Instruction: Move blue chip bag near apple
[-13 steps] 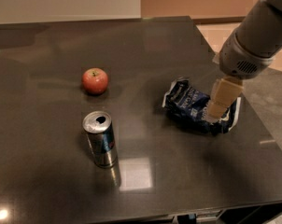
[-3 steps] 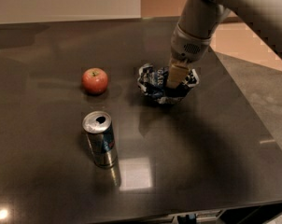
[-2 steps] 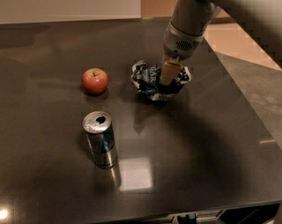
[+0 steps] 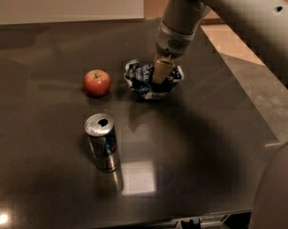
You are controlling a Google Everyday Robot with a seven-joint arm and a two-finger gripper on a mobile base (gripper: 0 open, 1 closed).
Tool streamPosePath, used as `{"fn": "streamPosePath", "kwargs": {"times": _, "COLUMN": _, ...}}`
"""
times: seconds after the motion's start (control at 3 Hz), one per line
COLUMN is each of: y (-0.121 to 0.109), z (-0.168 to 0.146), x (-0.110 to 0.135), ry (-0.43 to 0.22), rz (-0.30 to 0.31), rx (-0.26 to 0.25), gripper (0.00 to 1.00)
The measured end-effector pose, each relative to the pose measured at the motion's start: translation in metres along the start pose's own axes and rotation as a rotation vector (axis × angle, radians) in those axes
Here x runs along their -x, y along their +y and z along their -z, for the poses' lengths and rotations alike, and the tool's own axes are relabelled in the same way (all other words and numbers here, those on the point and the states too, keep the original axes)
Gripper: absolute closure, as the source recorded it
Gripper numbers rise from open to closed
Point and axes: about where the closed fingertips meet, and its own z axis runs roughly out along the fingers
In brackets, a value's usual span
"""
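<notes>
**A:** Where is the tool?

**B:** The tool (image 4: 162, 73) hangs at the end of the arm (image 4: 220, 4). The arm comes in from the upper right and points down over the far middle of the bench (image 4: 206, 128). Its tan fingers (image 4: 161, 69) are sunk into the bag (image 4: 138, 76).

**A:** Spread or pressed together?

**B:** Pressed together, pinching the bag's foil. The crumpled foil stands up round them on both sides.

**A:** And the bag itself?

**B:** It is just right of the apple (image 4: 97, 82), near it but apart, with a strip of bare dark bench between the two. It is bunched into a rough cup, navy with white edges, and is wider than the apple. I cannot tell whether its underside rests on the bench or hangs a little clear of it. A shadow lies right under it.

**A:** The apple?

**B:** It is upright with its stem on top, left of the bag and about level with it. It touches nothing.

**A:** Anything else on the bench?

**B:** A can (image 4: 102, 144) stands upright with its top opened. It is nearer the front edge, below the apple and a touch to the right, well apart from both apple and bag. A pale square of glare (image 4: 138, 178) lies on the bench just right of the can's foot
</notes>
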Motion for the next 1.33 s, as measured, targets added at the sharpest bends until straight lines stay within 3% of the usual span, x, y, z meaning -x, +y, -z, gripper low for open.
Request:
{"fn": "streamPosePath", "kwargs": {"times": 0.33, "y": -0.004, "z": -0.006, "x": 0.014, "ry": -0.012, "rz": 0.015, "rx": 0.007, "gripper": 1.00}}
{"fn": "streamPosePath", "kwargs": {"times": 0.67, "y": -0.006, "z": -0.009, "x": 0.027, "ry": -0.020, "rz": 0.030, "rx": 0.010, "gripper": 0.83}}
{"fn": "streamPosePath", "kwargs": {"times": 1.33, "y": -0.009, "z": -0.013, "x": 0.039, "ry": -0.033, "rz": 0.044, "rx": 0.009, "gripper": 0.36}}
